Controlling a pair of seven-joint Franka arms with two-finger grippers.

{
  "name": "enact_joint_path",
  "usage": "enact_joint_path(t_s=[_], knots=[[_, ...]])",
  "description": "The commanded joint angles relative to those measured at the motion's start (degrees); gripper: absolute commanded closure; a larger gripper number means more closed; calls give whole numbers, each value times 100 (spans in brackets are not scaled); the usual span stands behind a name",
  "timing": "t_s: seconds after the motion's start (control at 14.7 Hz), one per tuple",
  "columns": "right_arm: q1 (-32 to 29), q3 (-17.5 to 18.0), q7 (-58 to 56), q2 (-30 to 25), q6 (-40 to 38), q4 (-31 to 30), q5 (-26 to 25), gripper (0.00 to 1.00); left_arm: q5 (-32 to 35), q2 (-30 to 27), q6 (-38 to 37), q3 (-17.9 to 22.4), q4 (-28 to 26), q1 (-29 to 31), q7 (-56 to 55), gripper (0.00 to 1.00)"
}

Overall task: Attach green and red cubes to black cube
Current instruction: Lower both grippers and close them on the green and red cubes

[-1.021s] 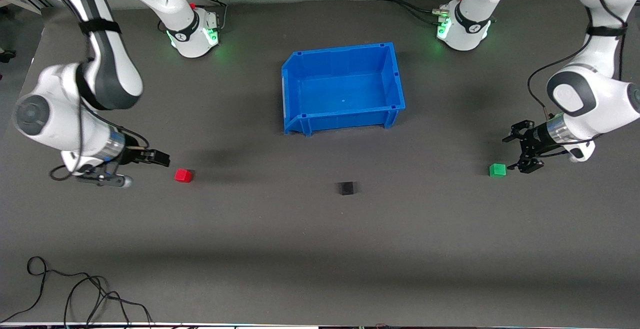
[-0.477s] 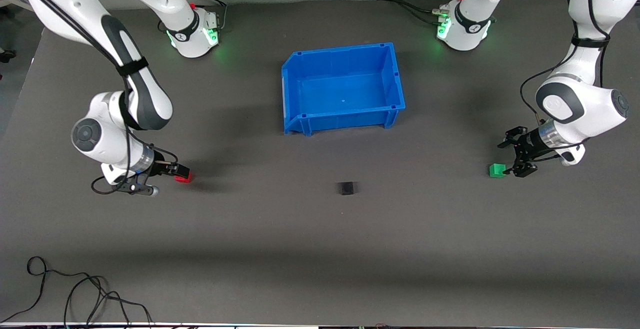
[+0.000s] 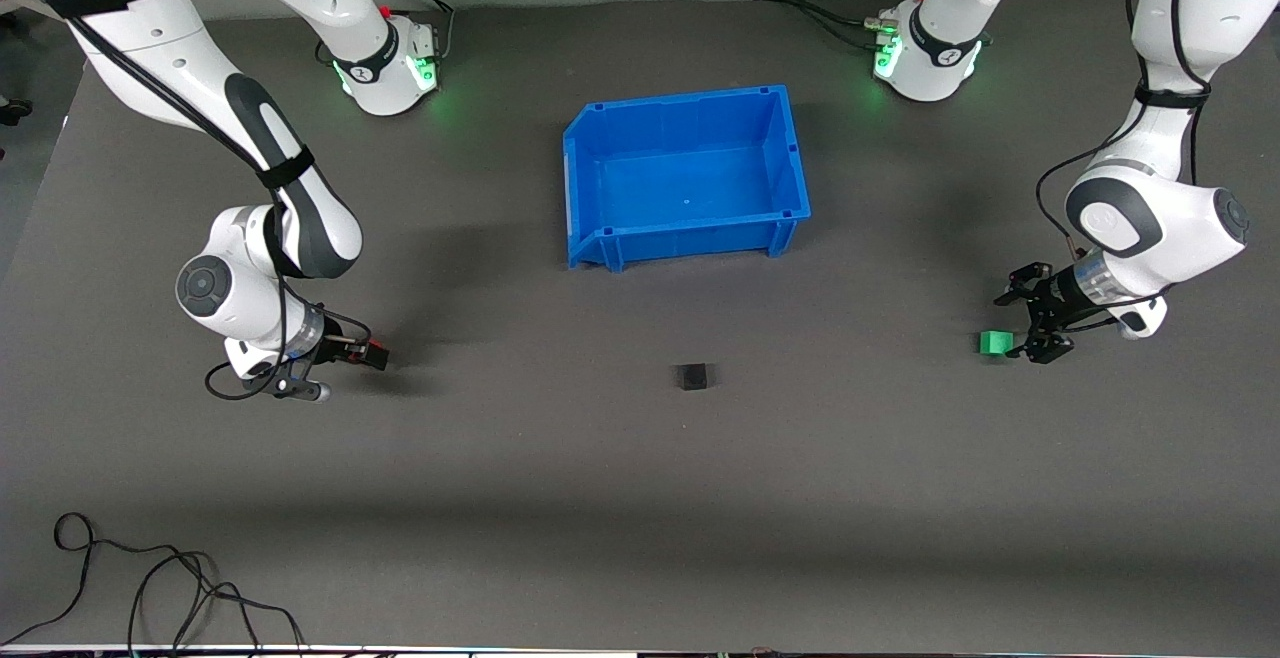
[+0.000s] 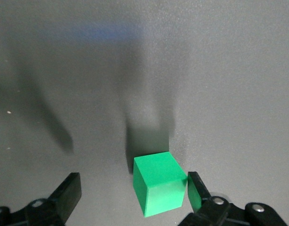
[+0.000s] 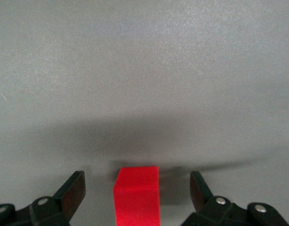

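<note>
The red cube point(image 5: 137, 195) sits on the grey mat between the open fingers of my right gripper point(image 5: 135, 190), with a gap on each side. In the front view that gripper point(image 3: 372, 353) nearly hides it. The green cube point(image 3: 992, 342) lies at the left arm's end of the table. My left gripper point(image 3: 1010, 325) is low around it and open. In the left wrist view the green cube point(image 4: 158, 183) is between the fingers of the left gripper point(image 4: 133, 190), close against one fingertip point(image 4: 196, 190). The black cube point(image 3: 691, 376) lies alone mid-table, between the two grippers.
An empty blue bin point(image 3: 790, 153) stands mid-table, farther from the front camera than the black cube. A loose black cable point(image 3: 150, 588) lies at the mat's near corner, at the right arm's end.
My right gripper has moved in over the red cube and now straddles it. My left gripper has dropped lower around the green cube. The cubes have not moved.
</note>
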Motion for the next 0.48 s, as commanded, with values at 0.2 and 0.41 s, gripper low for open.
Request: enact_joint_path(t_s=[0.2,0.41], knots=[[3,-12,-40,95,184,-10,-110,36,-171,124,71,4,127,-61,131,0],[3,-12,-48,113,227,-10,-110,43,-180,132,71,4,180,-70,131,0]])
